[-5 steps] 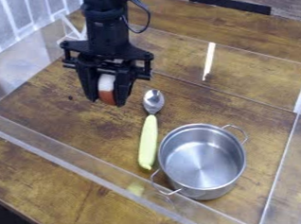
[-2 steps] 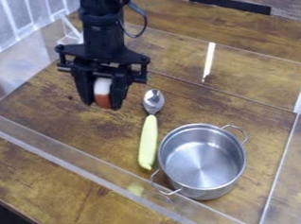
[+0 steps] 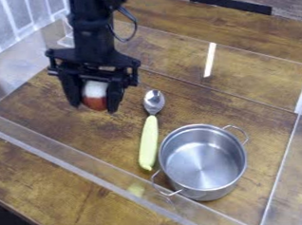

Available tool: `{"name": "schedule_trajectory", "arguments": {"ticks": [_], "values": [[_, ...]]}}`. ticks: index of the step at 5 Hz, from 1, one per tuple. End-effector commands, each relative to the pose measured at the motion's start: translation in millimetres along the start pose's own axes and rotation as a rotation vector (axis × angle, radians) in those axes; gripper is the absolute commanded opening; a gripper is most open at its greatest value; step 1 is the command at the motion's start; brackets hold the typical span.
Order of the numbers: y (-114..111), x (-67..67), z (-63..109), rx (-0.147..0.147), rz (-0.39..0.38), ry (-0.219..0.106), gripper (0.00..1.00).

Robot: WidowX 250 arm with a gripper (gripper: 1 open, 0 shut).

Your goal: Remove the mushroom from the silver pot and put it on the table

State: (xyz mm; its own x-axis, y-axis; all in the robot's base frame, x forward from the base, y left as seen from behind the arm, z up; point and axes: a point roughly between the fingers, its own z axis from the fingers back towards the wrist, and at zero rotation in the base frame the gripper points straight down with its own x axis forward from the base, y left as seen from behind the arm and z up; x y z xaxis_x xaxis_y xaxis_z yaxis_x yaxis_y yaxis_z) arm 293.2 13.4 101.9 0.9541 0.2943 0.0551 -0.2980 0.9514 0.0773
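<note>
The mushroom (image 3: 97,94), reddish-brown cap and white stem, rests low on the table (image 3: 241,91) left of centre. My gripper (image 3: 96,98) points straight down over it. Its black fingers (image 3: 66,88) stand spread on either side of the mushroom, wider than it, so the gripper is open. Whether a finger still touches the mushroom I cannot tell. The silver pot (image 3: 234,181) sits empty at the front right, well apart from the gripper.
A spoon with a yellow handle (image 3: 148,143) and a metal bowl lies between the mushroom and the pot. A thin white stick (image 3: 209,60) lies farther back. Clear acrylic walls (image 3: 81,166) edge the tabletop at the front and the sides.
The fingers have spread apart from their grip on the mushroom. The gripper and the mushroom have shifted slightly to the left in the picture.
</note>
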Motion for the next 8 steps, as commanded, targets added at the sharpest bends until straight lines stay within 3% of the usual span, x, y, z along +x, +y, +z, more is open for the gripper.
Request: {"name": "schedule_trajectory", "arguments": {"ticks": [1,4,6,7,8], "values": [[-8,0.6,23.1,-0.023,-0.051,-0.072,1.00],[8,-0.6,2.4,0.000,-0.070,-0.059,1.00],[34,-1.1,-23.6,-0.002,-0.142,-0.072,1.00],[41,12.3,-15.8,-0.028,-0.186,-0.100,1.00],[41,21.6,7.0,-0.042,-0.106,-0.133,1.00]]}}
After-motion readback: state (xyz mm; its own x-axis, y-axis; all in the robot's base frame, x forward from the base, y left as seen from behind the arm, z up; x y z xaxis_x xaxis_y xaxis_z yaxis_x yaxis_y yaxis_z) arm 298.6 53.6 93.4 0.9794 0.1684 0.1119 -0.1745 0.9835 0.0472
